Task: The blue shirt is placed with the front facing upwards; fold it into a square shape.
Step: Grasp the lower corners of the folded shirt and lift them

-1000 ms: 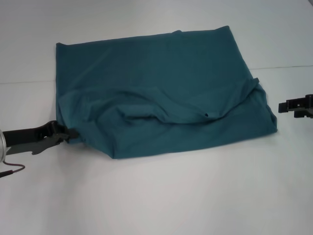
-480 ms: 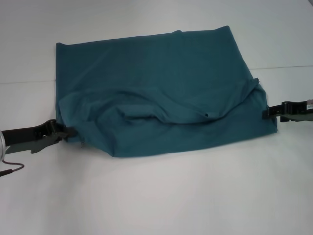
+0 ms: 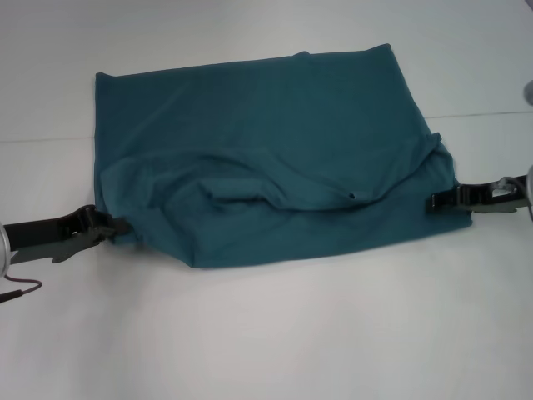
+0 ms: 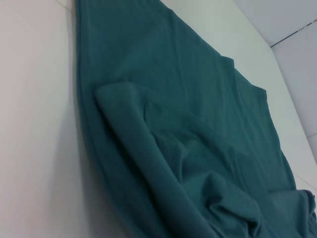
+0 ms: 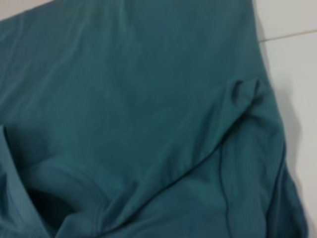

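Both grippers, left (image 3: 123,225) and right (image 3: 431,202), touched the blue shirt (image 3: 275,142) (grip state indiscernible); partly folded, rumpled, squaring remained.

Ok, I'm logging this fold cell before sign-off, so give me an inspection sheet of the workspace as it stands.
Surface: white table, with a thin seam line running across the far part.
Job's things: blue shirt partly folded, rumpled along its near half, no lettering showing.
Clutter: nothing seen.
Grippers: left gripper at the shirt's near left corner; right gripper at the shirt's near right edge.
Cables: thin dark cable beside the left arm.
Surroundings: nothing seen.
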### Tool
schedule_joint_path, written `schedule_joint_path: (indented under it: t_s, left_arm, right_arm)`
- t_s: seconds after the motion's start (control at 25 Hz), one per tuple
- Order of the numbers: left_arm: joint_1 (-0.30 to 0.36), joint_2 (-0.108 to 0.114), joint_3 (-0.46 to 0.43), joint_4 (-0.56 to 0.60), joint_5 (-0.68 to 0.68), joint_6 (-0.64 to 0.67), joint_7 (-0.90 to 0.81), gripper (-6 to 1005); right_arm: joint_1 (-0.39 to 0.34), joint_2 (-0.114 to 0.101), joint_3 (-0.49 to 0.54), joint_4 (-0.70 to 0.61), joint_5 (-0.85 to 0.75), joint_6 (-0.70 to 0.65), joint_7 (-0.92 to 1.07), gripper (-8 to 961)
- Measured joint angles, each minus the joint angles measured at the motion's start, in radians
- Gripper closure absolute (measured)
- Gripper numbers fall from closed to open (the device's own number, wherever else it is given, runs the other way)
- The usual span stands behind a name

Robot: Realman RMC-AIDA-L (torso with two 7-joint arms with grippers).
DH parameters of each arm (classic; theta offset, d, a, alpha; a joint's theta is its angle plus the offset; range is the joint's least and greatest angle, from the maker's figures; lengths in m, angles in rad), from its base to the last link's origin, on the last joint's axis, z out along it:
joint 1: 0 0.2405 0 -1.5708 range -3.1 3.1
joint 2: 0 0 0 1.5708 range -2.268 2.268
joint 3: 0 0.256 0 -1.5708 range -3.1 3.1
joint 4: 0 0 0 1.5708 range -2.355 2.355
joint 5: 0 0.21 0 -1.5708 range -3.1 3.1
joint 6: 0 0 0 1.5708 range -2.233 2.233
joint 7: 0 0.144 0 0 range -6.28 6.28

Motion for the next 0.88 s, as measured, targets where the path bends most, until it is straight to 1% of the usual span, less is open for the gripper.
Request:
schedule_joint_path:
  t_s: [0.16,0.52,0.72,0.88]
  left_arm:
    - [0.001,-0.001,0.000,0.000,0.000,-0.001,0.000,973]
    - [0.001,-0.002,0.000,0.000,0.000,-0.001,0.001,973]
    - [-0.003,0.000,0.000,0.000,0.002,0.003,-0.002,973]
    - [-0.004,0.002,0.000,0.006,0.006,0.017,-0.004,973]
  right_arm:
    - [0.013,0.001,-0.032,0.027,0.000,0.016,0.005,464]
    - [0.014,0.003,-0.035,0.008,0.002,-0.003,0.017,475]
    - [-0.001,0.003,-0.026,-0.042,0.008,-0.052,0.026,682]
    - [-0.023,0.003,-0.024,-0.106,0.026,-0.126,0.039,833]
